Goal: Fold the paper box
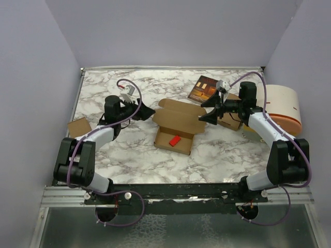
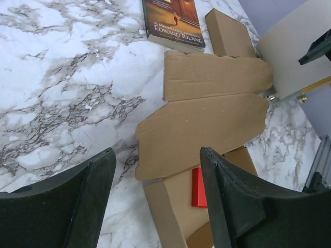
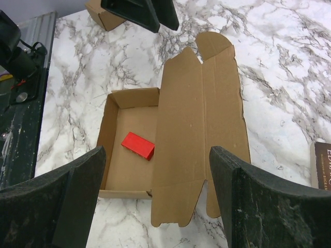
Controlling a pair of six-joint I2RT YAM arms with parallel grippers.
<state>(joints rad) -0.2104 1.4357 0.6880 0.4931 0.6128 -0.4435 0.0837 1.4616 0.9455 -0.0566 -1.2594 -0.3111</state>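
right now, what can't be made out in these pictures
- book: cover cut off by the left wrist view's top edge; print too small in the top view
- red block: right edge behind the left tool, left wrist view
- drum: part behind the right arm, top view

A white marble-patterned table with grey veins [image 1: 129, 155] fills the floor between plain lilac walls [image 1: 31, 77]. At the back, just right of centre, lies a dark reddish-brown printed booklet [image 1: 202, 89], with a small closed tan cardboard carton [image 2: 227, 33] just beside it. A round white drum with an orange band [image 1: 282, 106] stands at the right edge. Another small tan cardboard carton [image 1: 78, 126] sits at the left edge. A small red rectangular block [image 1: 175, 140] lies near the middle.
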